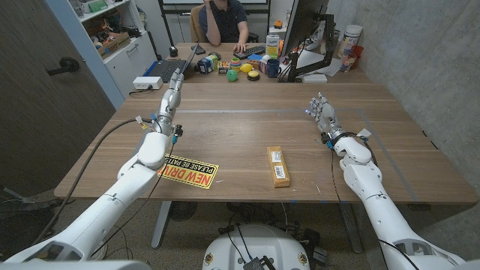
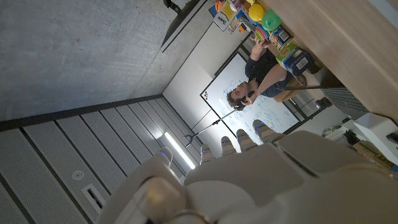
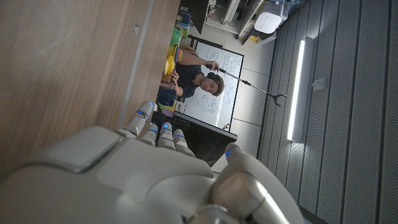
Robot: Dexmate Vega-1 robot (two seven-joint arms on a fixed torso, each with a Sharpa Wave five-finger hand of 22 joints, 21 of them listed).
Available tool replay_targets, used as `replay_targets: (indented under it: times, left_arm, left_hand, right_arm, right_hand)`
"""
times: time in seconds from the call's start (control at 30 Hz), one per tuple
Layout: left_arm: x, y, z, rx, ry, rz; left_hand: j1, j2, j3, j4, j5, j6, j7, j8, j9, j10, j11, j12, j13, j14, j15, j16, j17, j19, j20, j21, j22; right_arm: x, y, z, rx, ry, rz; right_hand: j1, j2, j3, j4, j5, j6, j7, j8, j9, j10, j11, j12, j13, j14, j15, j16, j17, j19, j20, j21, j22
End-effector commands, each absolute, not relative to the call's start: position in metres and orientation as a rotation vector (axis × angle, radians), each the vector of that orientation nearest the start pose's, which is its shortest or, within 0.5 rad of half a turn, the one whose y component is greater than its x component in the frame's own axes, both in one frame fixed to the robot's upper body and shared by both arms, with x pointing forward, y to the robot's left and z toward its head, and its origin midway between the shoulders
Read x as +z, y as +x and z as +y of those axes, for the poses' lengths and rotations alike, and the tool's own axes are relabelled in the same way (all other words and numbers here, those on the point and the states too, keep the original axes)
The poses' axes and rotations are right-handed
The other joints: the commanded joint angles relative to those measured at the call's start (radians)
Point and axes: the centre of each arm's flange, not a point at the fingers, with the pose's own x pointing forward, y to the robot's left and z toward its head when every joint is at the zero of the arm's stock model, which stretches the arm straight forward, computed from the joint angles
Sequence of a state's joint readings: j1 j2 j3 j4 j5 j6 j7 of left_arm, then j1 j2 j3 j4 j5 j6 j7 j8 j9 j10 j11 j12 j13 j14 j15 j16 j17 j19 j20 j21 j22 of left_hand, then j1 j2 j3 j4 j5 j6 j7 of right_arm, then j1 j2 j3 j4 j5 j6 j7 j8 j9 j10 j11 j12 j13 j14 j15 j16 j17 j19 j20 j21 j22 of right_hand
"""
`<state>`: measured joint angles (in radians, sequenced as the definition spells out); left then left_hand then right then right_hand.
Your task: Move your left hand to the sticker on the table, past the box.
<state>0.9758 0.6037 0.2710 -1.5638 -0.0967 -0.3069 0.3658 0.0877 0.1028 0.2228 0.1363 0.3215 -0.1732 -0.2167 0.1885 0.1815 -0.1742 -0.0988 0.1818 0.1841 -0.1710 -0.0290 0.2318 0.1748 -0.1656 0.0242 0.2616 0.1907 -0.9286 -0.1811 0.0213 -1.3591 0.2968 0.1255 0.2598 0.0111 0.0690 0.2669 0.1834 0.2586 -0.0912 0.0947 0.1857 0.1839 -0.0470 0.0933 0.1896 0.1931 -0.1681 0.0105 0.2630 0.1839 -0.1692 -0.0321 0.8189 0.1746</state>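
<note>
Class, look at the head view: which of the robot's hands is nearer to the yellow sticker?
Left. The left hand is raised beyond the sticker, on its side; the right hand is across the table, past the box.

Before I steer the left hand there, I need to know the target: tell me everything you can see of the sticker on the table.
The sticker is a flat yellow rectangle with a black border, red letters reading "NEW DRI" and a black line "PLEASE BE PATI", upside down from the robot's side. It lies slightly askew near the table's front edge, on the robot's left. The left forearm passes over its left end, hiding some lettering. The box lies apart from it, to its right.
</note>
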Motion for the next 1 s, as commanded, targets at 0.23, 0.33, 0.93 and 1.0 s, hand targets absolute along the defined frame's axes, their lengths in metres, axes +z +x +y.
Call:
replay_targets:
  times: [0.23,0.33,0.93,1.0]
  left_arm:
    - [0.031,0.515,0.292,0.326,0.821,-1.043]
    - [0.032,0.500,0.288,0.358,0.931,-1.071]
    - [0.030,0.449,0.280,0.524,1.407,-1.102]
    - [0.029,0.447,0.281,0.536,1.456,-1.078]
  left_hand:
    - [0.002,0.029,0.001,0.010,0.006,-0.060,-0.005,-0.010,0.002,-0.121,-0.030,-0.007,0.001,-0.142,-0.014,-0.017,0.007,-0.029,0.015,-0.017,0.003]
    - [0.004,0.031,0.002,0.010,0.006,-0.064,-0.006,-0.009,0.002,-0.115,-0.034,-0.003,0.002,-0.142,-0.015,-0.017,0.007,-0.028,0.021,-0.018,0.003]
    - [0.053,0.069,0.053,-0.004,0.007,-0.041,-0.008,0.011,0.011,-0.076,-0.093,0.011,0.004,-0.100,-0.083,-0.014,0.002,0.015,0.005,-0.019,0.001]
    - [0.065,0.065,0.060,-0.013,0.005,-0.039,-0.008,0.012,0.011,-0.077,-0.095,0.010,0.004,-0.101,-0.082,-0.016,0.001,0.014,0.018,-0.023,0.001]
  right_arm:
    - [-0.045,0.644,-0.285,0.216,0.062,-0.568]
    - [-0.046,0.643,-0.284,0.218,0.062,-0.569]
    - [-0.048,0.641,-0.278,0.224,0.065,-0.572]
    - [-0.048,0.642,-0.277,0.226,0.067,-0.570]
  right_hand:
    - [0.000,0.097,0.005,0.000,0.007,-0.001,0.008,0.006,0.005,0.008,0.008,0.006,0.001,-0.010,0.003,0.003,0.004,-0.147,-0.023,-0.006,0.003]
    - [0.000,0.097,0.005,0.000,0.007,-0.001,0.008,0.006,0.005,0.008,0.009,0.006,0.001,-0.010,0.004,0.002,0.004,-0.147,-0.023,-0.007,0.003]
    - [0.000,0.097,0.004,0.000,0.008,0.000,0.007,0.006,0.005,0.009,0.009,0.006,0.001,-0.009,0.004,0.002,0.005,-0.146,-0.025,-0.011,0.003]
    - [0.000,0.097,0.004,0.000,0.008,-0.001,0.007,0.006,0.005,0.010,0.008,0.006,0.001,-0.009,0.004,0.002,0.005,-0.147,-0.024,-0.012,0.003]
